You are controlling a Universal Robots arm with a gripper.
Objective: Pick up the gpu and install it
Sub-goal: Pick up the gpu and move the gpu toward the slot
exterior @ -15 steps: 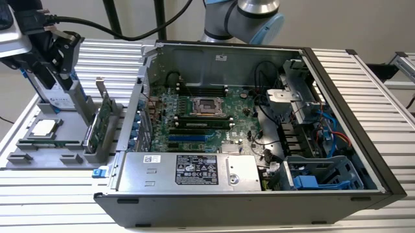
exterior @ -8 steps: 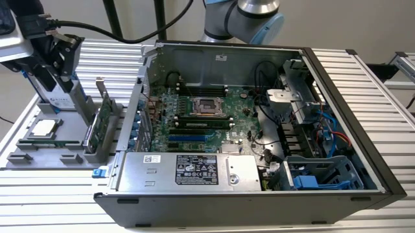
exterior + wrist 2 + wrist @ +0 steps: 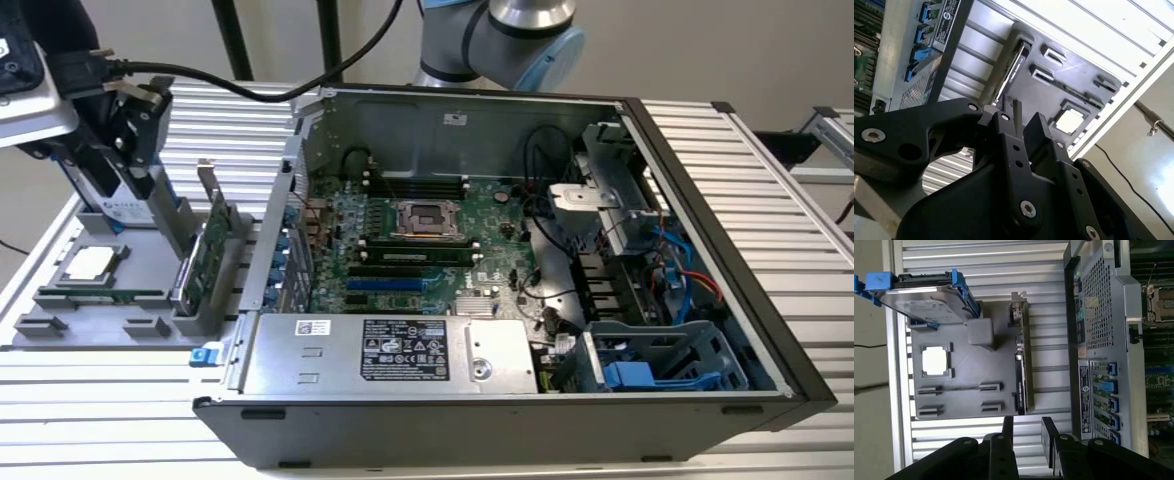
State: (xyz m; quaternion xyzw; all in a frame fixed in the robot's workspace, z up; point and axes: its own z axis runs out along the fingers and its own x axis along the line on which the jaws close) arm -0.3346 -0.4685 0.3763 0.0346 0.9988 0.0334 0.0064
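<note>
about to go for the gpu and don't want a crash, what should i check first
1. fingers open, nothing between them: ok
2. gpu standing on edge in the grey tray: ok
3. gap between fingers roughly in line with the gpu's edge in the first wrist view: ok
4. hard drive apart from the gpu: ok
5. height left above the gpu: cannot tell
6. computer case open, motherboard exposed: ok
</note>
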